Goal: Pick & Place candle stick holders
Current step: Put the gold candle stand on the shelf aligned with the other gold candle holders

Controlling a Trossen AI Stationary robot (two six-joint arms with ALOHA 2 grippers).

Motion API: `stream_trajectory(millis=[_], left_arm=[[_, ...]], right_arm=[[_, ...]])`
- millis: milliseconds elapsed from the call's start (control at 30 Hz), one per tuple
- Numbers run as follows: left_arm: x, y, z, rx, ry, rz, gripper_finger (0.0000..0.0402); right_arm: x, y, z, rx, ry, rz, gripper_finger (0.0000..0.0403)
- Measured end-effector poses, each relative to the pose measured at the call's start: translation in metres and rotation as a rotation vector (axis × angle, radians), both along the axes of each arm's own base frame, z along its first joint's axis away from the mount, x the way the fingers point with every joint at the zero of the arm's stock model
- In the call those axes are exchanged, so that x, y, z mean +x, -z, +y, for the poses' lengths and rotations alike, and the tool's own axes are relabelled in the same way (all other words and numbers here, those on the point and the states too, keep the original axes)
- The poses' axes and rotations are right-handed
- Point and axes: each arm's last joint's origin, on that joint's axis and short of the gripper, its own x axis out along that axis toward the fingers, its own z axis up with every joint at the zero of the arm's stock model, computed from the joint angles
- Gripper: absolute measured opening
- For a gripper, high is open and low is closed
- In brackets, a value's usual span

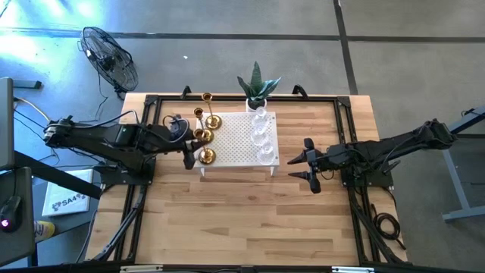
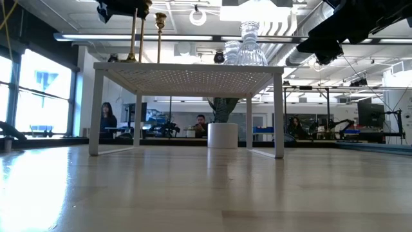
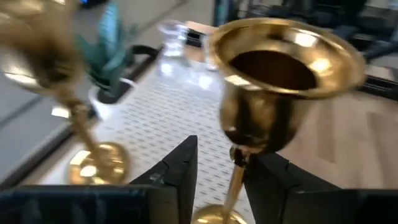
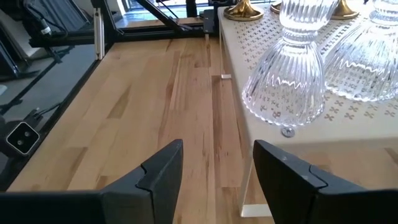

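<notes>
The wooden table (image 2: 206, 193) lies nearest, bearing the white perforated stand (image 1: 235, 140). At its left edge the left gripper (image 3: 219, 180), jaws parted, straddles a gold candle stick holder (image 3: 273, 81); withdraw straight back, avoiding the stem. The right gripper (image 4: 217, 168) waits spread beside the glass holders (image 4: 292, 74).

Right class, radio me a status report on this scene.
Left pincer open around gold holder stem on white stand. Right pincer open, empty, waiting beside stand. Glass holders untouched. Nothing blocking.

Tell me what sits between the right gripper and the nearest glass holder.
Nothing: in the high view, only bare wood and the white stand's edge separate the right gripper from the glass holder.
</notes>
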Motion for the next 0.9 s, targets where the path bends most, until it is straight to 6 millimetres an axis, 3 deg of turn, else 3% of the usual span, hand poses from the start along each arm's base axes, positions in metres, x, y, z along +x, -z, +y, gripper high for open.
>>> stream_trajectory(millis=[633,900], left_arm=[[-0.001,0.001,-0.001,-0.012,0.051,0.019,0.0191],[-0.013,-0.003,-0.001,0.009,0.109,0.022,0.0195]], right_arm=[[0.0,0.0,0.0,-0.004,0.001,0.001,0.0188],[0.0,0.0,0.0,-0.025,-0.002,0.0,0.0188]])
